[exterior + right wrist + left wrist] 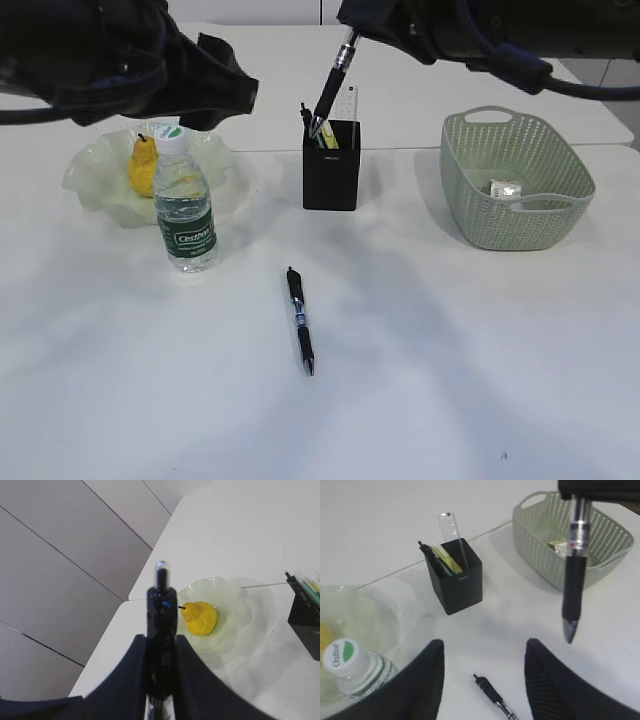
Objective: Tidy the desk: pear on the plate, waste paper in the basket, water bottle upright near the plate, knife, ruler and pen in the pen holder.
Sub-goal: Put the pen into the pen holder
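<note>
Right gripper (161, 680) has its jaws pinched on a black pen (333, 83), held tip-down at a slant, tip in the air well clear of the pen holder (331, 178). In the left wrist view the same pen (573, 570) hangs in the air in front of the basket (540, 550). The right wrist view shows the pen barrel (161, 625) clamped between the two dark fingers (125, 680).

Left gripper (482, 680): jaws spread wide, holding nothing, hovering above the tabletop (450, 380) near the bottle and plate.

Pen holder is black and square, standing upright mid-table. A clear ruler (451, 535) stands in it, alongside a yellow-green item and a dark one; can't tell which is the knife.

A second pen (300, 320) lies flat on the tabletop in front of the holder, well apart from it, untouched.

Water bottle (183, 205) stands upright with its white-and-green cap on, just in front of the plate (90, 175), at its rim.

Yellow pear (143, 165) sits on the translucent, wavy-edged plate, stem up.

Green basket sits at the right of the tabletop with a small crumpled piece of waste paper (505, 187) inside it.
</note>
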### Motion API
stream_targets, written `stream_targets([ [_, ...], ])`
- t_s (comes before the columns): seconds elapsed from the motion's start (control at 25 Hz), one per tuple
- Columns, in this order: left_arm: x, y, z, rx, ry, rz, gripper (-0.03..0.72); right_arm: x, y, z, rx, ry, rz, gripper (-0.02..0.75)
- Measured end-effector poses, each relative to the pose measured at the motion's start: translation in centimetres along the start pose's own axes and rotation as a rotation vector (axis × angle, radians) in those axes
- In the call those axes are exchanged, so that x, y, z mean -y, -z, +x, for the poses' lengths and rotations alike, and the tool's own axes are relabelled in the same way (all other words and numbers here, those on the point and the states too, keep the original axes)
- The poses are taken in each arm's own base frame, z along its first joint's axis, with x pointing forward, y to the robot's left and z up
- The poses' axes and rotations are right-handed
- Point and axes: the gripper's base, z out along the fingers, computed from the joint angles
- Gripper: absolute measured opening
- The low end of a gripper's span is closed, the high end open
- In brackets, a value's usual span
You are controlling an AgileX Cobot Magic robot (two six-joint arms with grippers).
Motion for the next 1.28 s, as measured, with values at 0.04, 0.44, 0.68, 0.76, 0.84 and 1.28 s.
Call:
stream_targets([
  [0.04,-0.4,-0.1,0.0,0.000,0.014,-0.011,0.371,0.2,-0.2,0.1,-0.005,-0.003,0.003,0.090],
  [0.44,-5.8,-0.7,3.5,-0.113,0.125,-0.157,0.371,1.6,-1.8,0.8,-0.026,-0.018,0.051,0.090],
  [0.68,-8.2,0.2,6.0,-0.165,0.185,-0.225,0.371,3.1,-4.4,0.6,-0.032,-0.025,0.072,0.090],
  [0.76,-8.8,0.7,6.6,-0.171,0.207,-0.244,0.371,3.8,-5.2,0.1,-0.020,-0.025,0.078,0.090],
  [0.84,-9.4,1.4,6.9,-0.168,0.222,-0.261,0.371,4.9,-6.0,-0.6,-0.006,-0.030,0.095,0.090],
  [1.28,-9.8,2.2,7.3,-0.174,0.215,-0.285,0.348,12.3,-10.8,-2.9,0.060,-0.054,0.180,0.090],
])
